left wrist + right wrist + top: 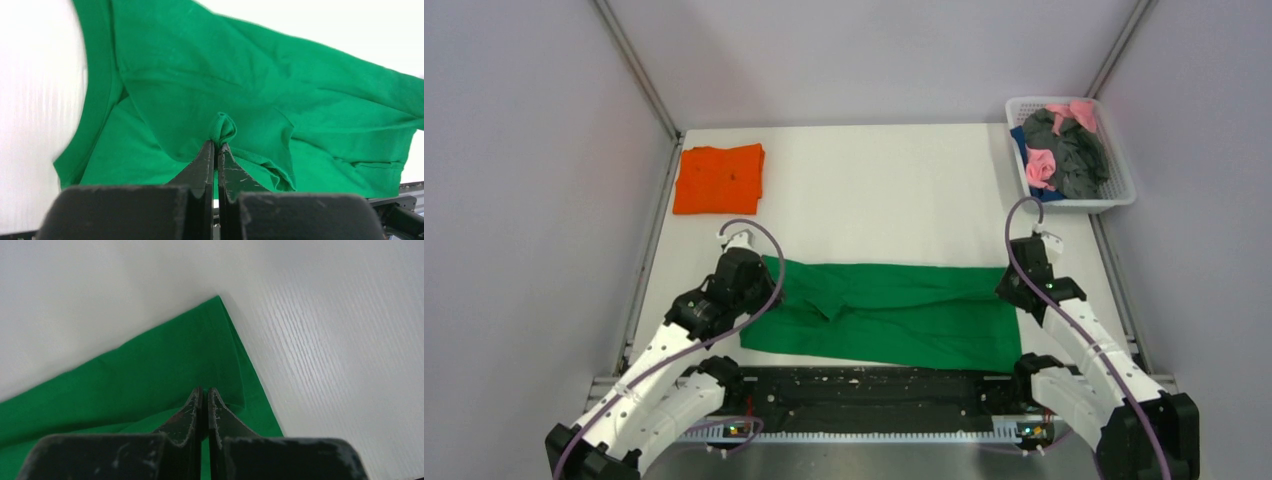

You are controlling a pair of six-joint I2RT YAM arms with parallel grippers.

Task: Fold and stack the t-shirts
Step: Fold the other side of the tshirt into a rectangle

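The green shirt [894, 315] lies spread on the near table [884, 190] between the arms, and the orange shirt [719, 178] sits folded at the far left. The left gripper [216, 145] pinches a green fold. The right gripper [204, 390] is at the shirt's right corner, jaws a sliver apart; whether it grips cannot be told

The 2 arms reach forward, low over the worktop's [874, 190] near half. Left end effector [216, 145] pinches the green t-shirt [260, 85]; right end effector's [204, 390] jaws stand nearly together.
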